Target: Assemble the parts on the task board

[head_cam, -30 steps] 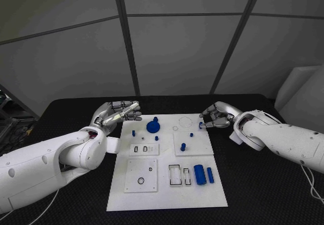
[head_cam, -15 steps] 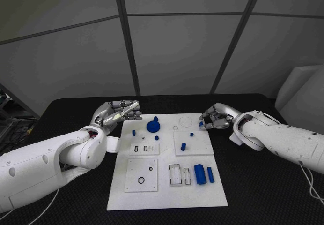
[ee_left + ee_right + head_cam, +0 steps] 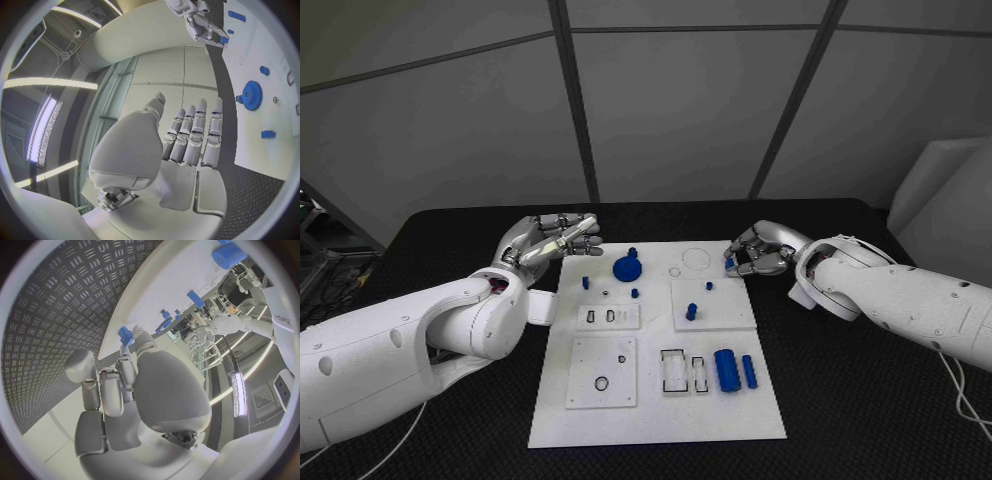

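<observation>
Two hands work at the far end of the task board [image 3: 661,400], which lies in the middle of the black worktop [image 3: 848,400]. Your right hand [image 3: 759,253] sits at the board's far right edge with its fingers curled round a small blue part [image 3: 730,265], pinching it just above the white surface. Your left hand [image 3: 557,238] hovers off the far left corner, fingers extended together and holding nothing.

Out from the hands, count what lies on the board. One blue gear [image 3: 629,268] sits near the far edge, between the hands. Four or so small blue pegs [image 3: 635,294] stand near it and on the square plate to its right; they are too small to count with certainty. One thick blue cylinder [image 3: 726,371] and one thinner blue bar [image 3: 749,373] lie side by side toward the near right corner, just beside two outlined slots.

These parts look like rigid, light plastic, probably smooth enough to slip or twist in a loose pinch. Take the pegs by their sides near the top, the cylinder across its middle, and the gear by its rim or hub.
</observation>
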`<action>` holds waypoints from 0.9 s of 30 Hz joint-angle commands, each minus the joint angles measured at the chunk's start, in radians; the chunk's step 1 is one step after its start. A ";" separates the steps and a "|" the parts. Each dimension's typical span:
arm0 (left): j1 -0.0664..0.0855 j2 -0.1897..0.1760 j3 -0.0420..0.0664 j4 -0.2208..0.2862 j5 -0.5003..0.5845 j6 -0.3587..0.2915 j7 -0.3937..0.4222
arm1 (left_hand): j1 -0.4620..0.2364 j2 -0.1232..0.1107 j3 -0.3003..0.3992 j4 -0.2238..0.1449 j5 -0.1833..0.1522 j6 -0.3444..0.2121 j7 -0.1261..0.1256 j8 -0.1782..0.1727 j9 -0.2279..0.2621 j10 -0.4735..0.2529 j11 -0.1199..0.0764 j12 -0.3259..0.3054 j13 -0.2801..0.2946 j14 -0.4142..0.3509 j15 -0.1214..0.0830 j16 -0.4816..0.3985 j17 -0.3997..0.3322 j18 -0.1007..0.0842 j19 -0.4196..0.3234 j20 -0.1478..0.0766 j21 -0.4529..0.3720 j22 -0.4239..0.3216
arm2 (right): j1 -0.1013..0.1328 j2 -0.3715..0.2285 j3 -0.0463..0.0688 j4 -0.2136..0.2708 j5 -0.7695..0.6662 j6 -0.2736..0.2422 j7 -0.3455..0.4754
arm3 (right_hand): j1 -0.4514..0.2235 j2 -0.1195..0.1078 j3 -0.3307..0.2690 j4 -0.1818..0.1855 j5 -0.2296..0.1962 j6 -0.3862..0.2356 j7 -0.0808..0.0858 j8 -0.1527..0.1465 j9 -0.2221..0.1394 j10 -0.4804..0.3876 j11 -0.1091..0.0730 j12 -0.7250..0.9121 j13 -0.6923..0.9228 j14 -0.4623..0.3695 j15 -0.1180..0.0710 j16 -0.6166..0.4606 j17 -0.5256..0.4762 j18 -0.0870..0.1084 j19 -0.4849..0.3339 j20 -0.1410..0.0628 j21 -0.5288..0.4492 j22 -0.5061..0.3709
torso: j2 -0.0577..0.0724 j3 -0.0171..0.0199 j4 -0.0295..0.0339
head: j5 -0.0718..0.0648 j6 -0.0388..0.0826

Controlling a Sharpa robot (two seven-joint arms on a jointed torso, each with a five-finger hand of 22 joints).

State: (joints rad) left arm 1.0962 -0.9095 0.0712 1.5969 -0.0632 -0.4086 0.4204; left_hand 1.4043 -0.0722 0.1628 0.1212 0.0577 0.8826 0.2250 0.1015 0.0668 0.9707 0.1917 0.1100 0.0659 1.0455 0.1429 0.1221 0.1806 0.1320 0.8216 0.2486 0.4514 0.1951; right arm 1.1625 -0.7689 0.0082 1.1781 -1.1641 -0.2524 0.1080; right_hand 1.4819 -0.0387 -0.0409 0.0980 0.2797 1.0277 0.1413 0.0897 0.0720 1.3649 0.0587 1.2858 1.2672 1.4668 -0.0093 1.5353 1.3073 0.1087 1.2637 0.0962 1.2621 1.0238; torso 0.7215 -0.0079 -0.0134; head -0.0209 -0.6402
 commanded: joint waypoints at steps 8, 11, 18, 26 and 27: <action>0.001 0.002 0.001 0.000 -0.006 0.010 0.008 | -0.003 0.009 0.000 -0.004 -0.001 -0.002 0.020 -0.004 0.000 -0.003 0.000 -0.001 0.001 -0.004 0.000 -0.005 0.001 0.046 -0.007 -0.003 -0.004 -0.002 | -0.001 0.007 0.000 -0.011 -0.020 0.010 -0.010 | 0.012 0.034 0.018 -0.010 -0.044 0.030 -0.005 0.010 -0.001 0.010 -0.008 0.008 0.004 0.089 -0.010 0.004 0.199 -0.002 0.009 -0.005 0.009 0.007 | 0.000 0.0008 0.0000 | 0.000 -0.003; 0.001 0.002 0.001 0.000 -0.006 0.011 0.007 | -0.003 0.009 0.000 -0.004 -0.001 -0.002 0.020 -0.004 0.000 -0.003 0.000 -0.001 0.001 -0.004 0.000 -0.005 0.001 0.046 -0.007 -0.003 -0.004 -0.002 | -0.001 0.008 0.000 -0.015 -0.023 0.007 -0.014 | 0.015 0.041 0.025 -0.012 -0.053 0.037 -0.008 0.012 -0.002 0.011 -0.010 0.009 0.005 0.089 -0.011 0.005 0.201 -0.003 0.011 -0.006 0.011 0.011 | 0.000 0.0007 0.0003 | 0.001 -0.004; 0.001 0.001 0.001 0.000 -0.006 0.012 0.006 | -0.001 0.010 0.001 -0.007 -0.001 -0.002 0.020 -0.005 0.000 -0.002 0.000 -0.002 0.001 -0.003 0.000 -0.007 0.002 0.047 -0.009 -0.003 -0.004 -0.002 | -0.001 0.011 0.000 -0.020 -0.028 0.002 -0.019 | 0.016 0.043 0.027 -0.012 -0.058 0.039 -0.008 0.012 -0.002 0.012 -0.011 0.010 0.006 0.090 -0.012 0.006 0.202 -0.003 0.012 -0.007 0.012 0.012 | 0.000 0.0011 -0.0003 | 0.003 -0.005; 0.001 0.001 0.001 0.001 -0.006 0.012 0.005 | -0.001 0.010 0.002 -0.007 -0.001 -0.002 0.020 -0.005 0.000 -0.002 0.000 -0.002 0.001 -0.003 0.000 -0.007 0.002 0.047 -0.009 -0.003 -0.004 -0.002 | -0.001 0.012 0.000 -0.019 -0.028 -0.012 -0.015 | 0.009 0.057 0.036 -0.008 -0.061 0.055 -0.014 0.017 -0.001 0.022 -0.015 0.021 0.018 0.091 -0.015 0.009 0.209 -0.006 0.021 -0.010 0.020 0.026 | 0.000 0.0015 -0.0002 | 0.001 -0.007; 0.001 0.001 0.001 0.001 -0.006 0.012 0.005 | -0.001 0.010 0.002 -0.007 -0.001 -0.002 0.020 -0.005 0.000 -0.002 0.000 -0.002 0.001 -0.003 0.000 -0.007 0.002 0.047 -0.009 -0.003 -0.004 -0.002 | -0.001 0.012 0.000 -0.019 -0.028 -0.015 -0.014 | 0.008 0.059 0.037 -0.007 -0.061 0.060 -0.016 0.020 -0.001 0.024 -0.016 0.024 0.021 0.092 -0.016 0.010 0.210 -0.006 0.023 -0.010 0.022 0.029 | 0.000 0.0016 -0.0002 | 0.001 -0.007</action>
State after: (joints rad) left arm 1.0961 -0.9091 0.0712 1.5962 -0.0633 -0.4080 0.4202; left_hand 1.4042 -0.0722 0.1655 0.1185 0.0577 0.8826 0.2249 0.1015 0.0668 0.9707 0.1917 0.1101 0.0659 1.0455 0.1429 0.1186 0.1822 0.1321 0.8179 0.2448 0.4514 0.1943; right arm 1.1600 -0.7573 0.0082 1.1571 -1.1862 -0.2514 0.0919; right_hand 1.4909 0.0101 -0.0108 0.0919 0.2217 1.0796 0.1258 0.1017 0.0703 1.3704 0.0532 1.3049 1.2967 1.4669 -0.0164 1.5391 1.3081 0.1086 1.2791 0.0868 1.2808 1.0504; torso 0.7215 -0.0065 -0.0135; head -0.0196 -0.6469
